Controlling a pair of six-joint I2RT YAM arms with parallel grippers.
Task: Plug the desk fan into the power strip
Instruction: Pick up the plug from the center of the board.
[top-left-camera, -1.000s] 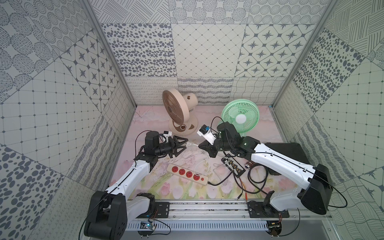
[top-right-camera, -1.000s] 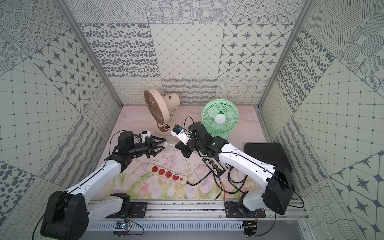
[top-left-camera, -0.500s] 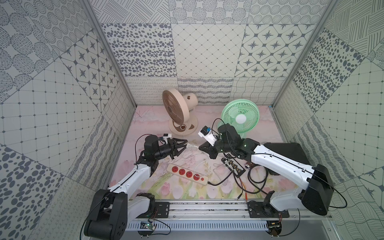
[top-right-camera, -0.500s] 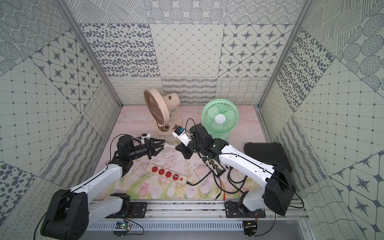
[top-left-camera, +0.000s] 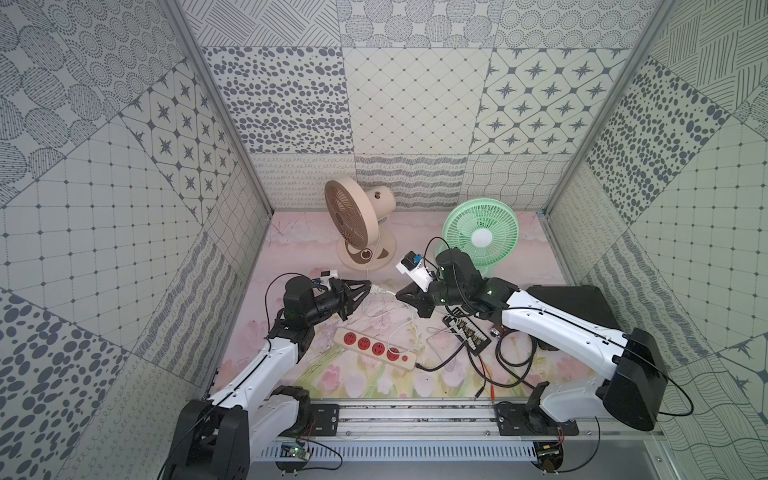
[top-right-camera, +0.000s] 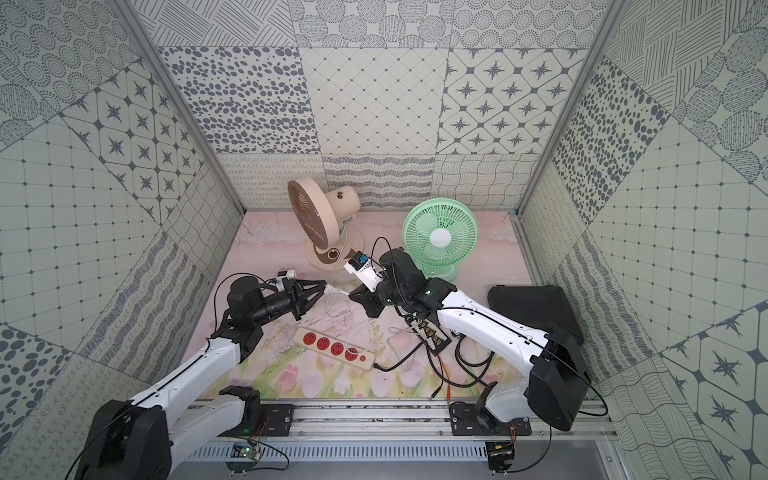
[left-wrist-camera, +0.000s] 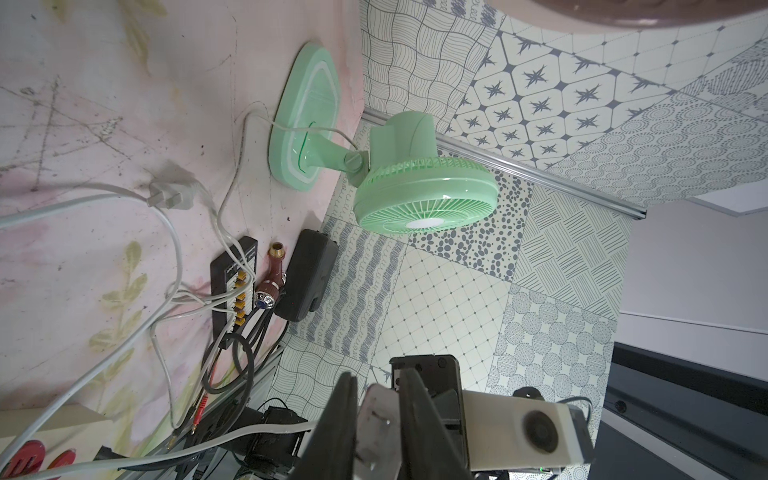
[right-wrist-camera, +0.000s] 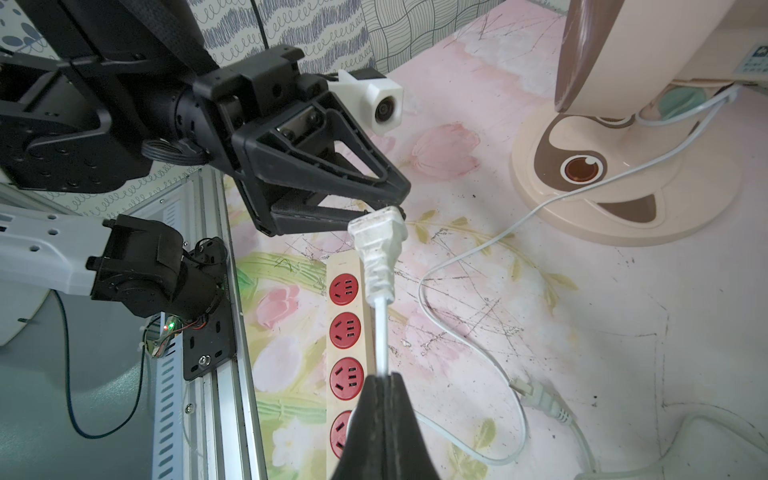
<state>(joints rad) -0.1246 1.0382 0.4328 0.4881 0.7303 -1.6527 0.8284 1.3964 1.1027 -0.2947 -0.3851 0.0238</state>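
- Plug (right-wrist-camera: 376, 239), white: pinched at its head by left pincer (top-left-camera: 365, 287), raised above tabletop (top-left-camera: 299, 257).
- Right pincer (right-wrist-camera: 382, 382): pressed together on plug's cord (right-wrist-camera: 381, 328).
- Power strip (top-left-camera: 374, 348): flat on tabletop, near centre, below plug.

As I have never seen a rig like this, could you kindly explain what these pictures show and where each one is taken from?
These are two robot arms on a rail, the left arm and the right arm, each ending in a gripper. Both top views look down on the whole scene; each wrist view comes from a camera on one arm. On the mat stand a beige fan and a green fan; nearer the rail lie the power strip and a black connector board. The left gripper is closed on a white plug, while the right gripper pinches its cord just behind. No plug sits in the strip yet.
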